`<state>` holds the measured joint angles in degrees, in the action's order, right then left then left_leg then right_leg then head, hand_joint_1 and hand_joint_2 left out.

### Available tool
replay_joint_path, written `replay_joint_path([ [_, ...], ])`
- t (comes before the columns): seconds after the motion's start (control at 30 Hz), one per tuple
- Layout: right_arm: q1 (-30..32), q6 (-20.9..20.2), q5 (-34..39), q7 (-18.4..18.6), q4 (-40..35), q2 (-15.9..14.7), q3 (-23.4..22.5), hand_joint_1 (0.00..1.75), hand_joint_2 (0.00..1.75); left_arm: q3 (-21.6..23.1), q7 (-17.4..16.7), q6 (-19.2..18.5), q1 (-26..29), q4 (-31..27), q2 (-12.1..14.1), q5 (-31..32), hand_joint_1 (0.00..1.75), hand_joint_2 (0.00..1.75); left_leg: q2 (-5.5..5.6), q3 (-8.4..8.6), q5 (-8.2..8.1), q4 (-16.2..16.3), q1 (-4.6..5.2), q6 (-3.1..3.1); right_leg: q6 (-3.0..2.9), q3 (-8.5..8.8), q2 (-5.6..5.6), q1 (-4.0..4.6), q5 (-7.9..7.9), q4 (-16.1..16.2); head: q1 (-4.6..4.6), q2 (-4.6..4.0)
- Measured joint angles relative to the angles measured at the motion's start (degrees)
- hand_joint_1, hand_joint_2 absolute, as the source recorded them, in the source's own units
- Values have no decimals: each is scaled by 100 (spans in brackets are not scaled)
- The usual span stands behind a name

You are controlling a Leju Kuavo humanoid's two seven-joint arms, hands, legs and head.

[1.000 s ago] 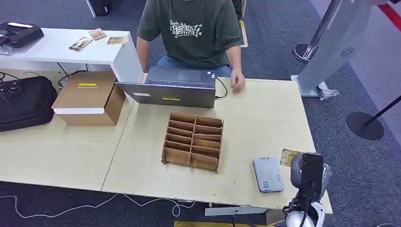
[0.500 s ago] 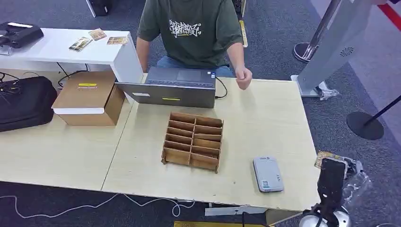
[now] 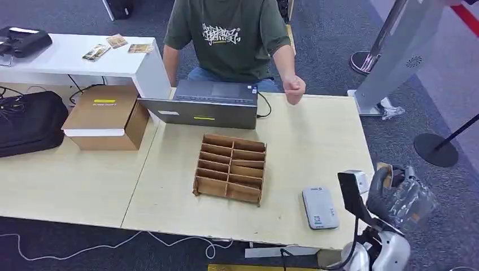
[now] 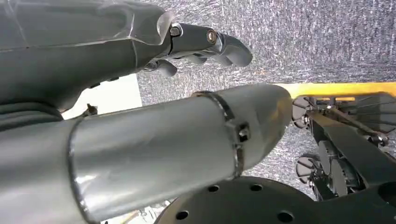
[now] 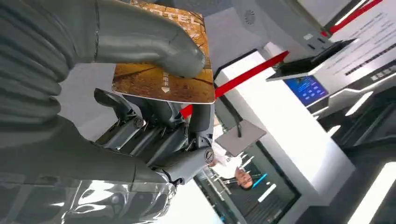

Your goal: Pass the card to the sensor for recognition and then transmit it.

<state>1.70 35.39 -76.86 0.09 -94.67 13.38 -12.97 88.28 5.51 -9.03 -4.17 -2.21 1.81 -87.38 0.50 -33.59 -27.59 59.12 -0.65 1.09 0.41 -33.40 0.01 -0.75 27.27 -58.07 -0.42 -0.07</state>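
— Two tables (image 3: 68,186) stand side by side; what lies at the far left?

— At the far left a black bag (image 3: 28,121) rests beside a cardboard box (image 3: 104,116). Behind them, on a white side table (image 3: 68,56), lie a few loose cards (image 3: 116,48).

— And toward the middle?

— A person in a green shirt (image 3: 231,34) sits behind a grey laptop (image 3: 206,104), one fist (image 3: 294,89) raised near the table's far edge. In front of the laptop stands a wooden divider tray (image 3: 230,167) with rows of compartments.

— Where is the sensor?

— The sensor (image 3: 319,207), a flat grey pad, lies near the front edge of the right-hand table, to the right of the tray.

— And the card?

— Further right, just past the table's corner, the right hand (image 3: 395,195) is raised above the carpet. The right wrist view shows the card (image 5: 173,74), orange-brown with printed text, pinched between the thick thumb on its face and the darker fingers (image 5: 154,135) underneath. It is apart from the sensor, off to its right.

— The left hand?

— The left hand (image 4: 196,46) hangs over grey carpet with its fingers open and nothing in them.
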Motion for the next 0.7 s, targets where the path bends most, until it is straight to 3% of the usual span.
replay_joint_path([
  [0.37,-1198,-68,-516,249,1165,-181,848,175,175,0,7,-72,-8,0,52,232,0,0,-7,3,4,0,-1,5,-4,-2,5,0,-3,-2,2,0],
  [0.7,-2366,39,-896,448,2262,-422,1251,175,175,0,-6,-74,-35,-17,170,764,0,0,-10,4,6,1,0,6,-4,-3,8,0,-4,-2,0,0],
])
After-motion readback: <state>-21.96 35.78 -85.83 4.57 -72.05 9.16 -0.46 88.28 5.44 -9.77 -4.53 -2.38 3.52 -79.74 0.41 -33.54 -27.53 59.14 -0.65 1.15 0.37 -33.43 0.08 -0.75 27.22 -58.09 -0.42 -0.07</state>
